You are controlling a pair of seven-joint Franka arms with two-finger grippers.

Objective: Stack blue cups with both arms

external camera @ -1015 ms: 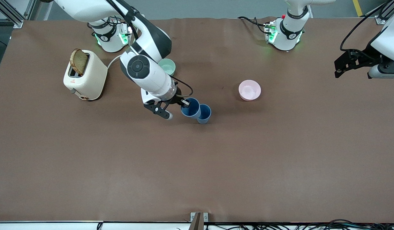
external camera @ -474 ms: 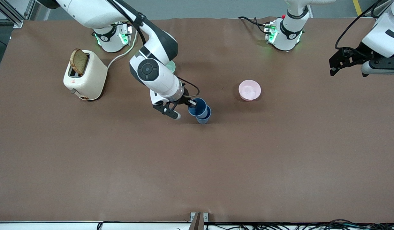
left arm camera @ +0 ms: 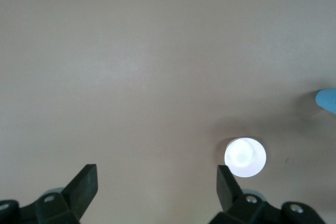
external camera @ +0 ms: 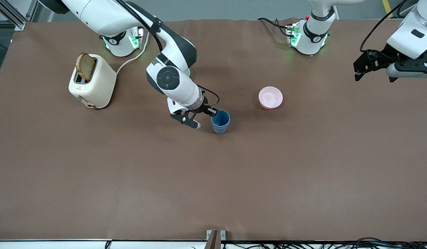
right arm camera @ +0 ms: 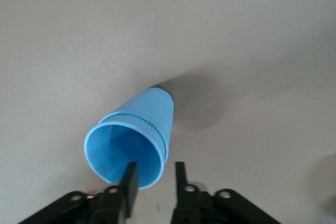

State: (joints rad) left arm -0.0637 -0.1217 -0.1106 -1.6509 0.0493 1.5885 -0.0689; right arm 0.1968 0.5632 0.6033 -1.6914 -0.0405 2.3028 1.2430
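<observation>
The two blue cups point(external camera: 220, 121) stand nested as one stack near the middle of the table. In the right wrist view the stack point(right arm camera: 139, 129) shows two rims close together. My right gripper point(external camera: 212, 112) is at the stack's rim. One of its fingers point(right arm camera: 129, 182) is inside the top cup and the other is outside, with a gap to the wall; the right gripper point(right arm camera: 155, 170) is slightly open. My left gripper point(external camera: 372, 73) hangs open and empty over the left arm's end of the table. It shows wide open in the left wrist view point(left arm camera: 155, 174), where a cup edge point(left arm camera: 328, 100) also shows.
A pink bowl point(external camera: 270, 97) sits beside the stack toward the left arm's end; it also shows in the left wrist view point(left arm camera: 245, 157). A cream toaster point(external camera: 92, 83) with toast point(external camera: 85, 65) stands at the right arm's end. A mint-green bowl point(external camera: 188, 72) is mostly hidden by the right arm.
My right gripper carried its cup sideways over the standing cup and lowered it in; the two now show as one stack. My left gripper drifted slightly toward the bases.
</observation>
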